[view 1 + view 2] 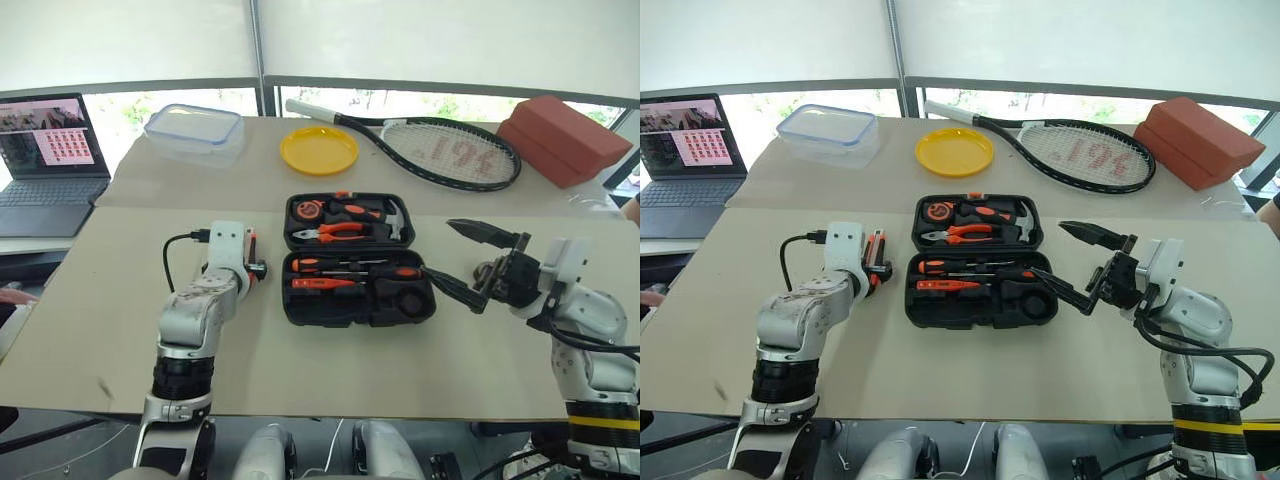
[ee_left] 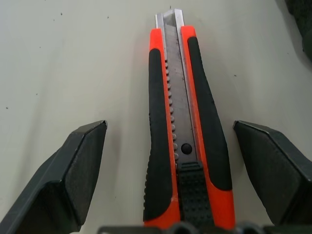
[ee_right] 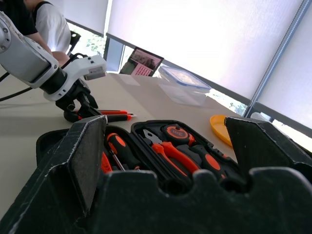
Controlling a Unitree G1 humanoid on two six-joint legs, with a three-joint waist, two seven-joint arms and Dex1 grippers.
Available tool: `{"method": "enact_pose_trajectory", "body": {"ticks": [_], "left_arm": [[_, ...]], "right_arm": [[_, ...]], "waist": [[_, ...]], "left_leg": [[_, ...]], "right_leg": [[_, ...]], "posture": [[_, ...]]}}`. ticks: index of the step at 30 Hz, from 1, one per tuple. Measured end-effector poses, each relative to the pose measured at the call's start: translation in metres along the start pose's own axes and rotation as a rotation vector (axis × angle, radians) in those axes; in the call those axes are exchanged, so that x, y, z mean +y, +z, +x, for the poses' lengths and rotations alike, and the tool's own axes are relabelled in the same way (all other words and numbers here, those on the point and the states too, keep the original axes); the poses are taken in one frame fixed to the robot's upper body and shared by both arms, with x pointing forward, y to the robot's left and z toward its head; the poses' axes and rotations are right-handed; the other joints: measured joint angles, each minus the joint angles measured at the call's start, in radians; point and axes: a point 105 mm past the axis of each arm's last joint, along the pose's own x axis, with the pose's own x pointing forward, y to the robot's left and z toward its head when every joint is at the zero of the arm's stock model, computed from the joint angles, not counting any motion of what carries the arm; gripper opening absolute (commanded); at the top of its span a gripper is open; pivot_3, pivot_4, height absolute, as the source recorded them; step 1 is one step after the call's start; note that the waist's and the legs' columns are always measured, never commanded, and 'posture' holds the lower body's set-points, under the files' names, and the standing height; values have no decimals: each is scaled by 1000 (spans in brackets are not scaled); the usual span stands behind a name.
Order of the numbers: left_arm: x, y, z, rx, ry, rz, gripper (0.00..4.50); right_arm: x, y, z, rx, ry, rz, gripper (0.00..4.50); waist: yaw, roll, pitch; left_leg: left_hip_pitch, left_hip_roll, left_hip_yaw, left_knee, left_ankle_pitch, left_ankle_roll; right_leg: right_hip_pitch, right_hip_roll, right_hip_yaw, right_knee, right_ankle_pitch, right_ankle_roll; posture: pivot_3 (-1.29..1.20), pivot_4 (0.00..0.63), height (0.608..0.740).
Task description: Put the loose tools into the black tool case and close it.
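While the left gripper hung low over the beige tabletop, its two black fingers stood spread wide, one on each side of the orange-and-black utility knife without touching it. That knife lay flat on the table, lengthwise between the fingers, its metal blade end pointing away from the wrist.

Seen from where the robot stood, the knife sat just at nine o'clock of the open black moulded-plastic tool case, close to its edge but apart from it. Orange-and-black-handled screwdrivers already lay in the case's nearer half; pliers with orange handles, a hammer and a round tape measure filled the farther half.

At three o'clock of the case the right gripper was raised above the table, jaws wide apart and empty, pointing toward the case.

Farther off, at twelve o'clock, rested a round yellow plastic plate; a black-framed tennis racket lay toward one o'clock, two red-brown bricks toward two, and a clear lidded plastic box toward eleven. An open laptop stood at ten o'clock, off the table's edge.
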Motion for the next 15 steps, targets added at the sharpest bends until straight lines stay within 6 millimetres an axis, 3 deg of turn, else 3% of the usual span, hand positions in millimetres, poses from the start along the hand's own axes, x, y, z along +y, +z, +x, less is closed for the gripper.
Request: {"method": "enact_pose_trajectory", "body": {"ticks": [1,5,10,15], "left_arm": [[-1,0,1,-2,-2,-3,4486],[-6,-1,3,-7,-11,-32,3507],[-6,-3,2,-11,-3,-41,1786],[5,-2,-2,-65,-100,-10,1718]], "right_arm": [[0,0,0,-3,0,2,4500],[1,-1,-1,-2,4,6,4500],[2,-2,-5,2,6,6,4500],[1,-6,-14,16,-5,2,4500]], "waist": [[0,0,0],[4,0,0],[0,0,0],[-6,0,0]], "left_leg": [[0,0,0,0,0,0],[1,0,0,0,-1,2],[1,0,0,-1,-2,3],[1,0,0,-3,-1,1]], "right_leg": [[0,0,0,0,0,0],[1,-2,-1,0,0,0],[1,-2,-1,1,0,0],[-1,-1,-1,1,-1,-1]], "posture": [[0,150,740],[0,150,740],[0,150,740],[0,150,740]]}}
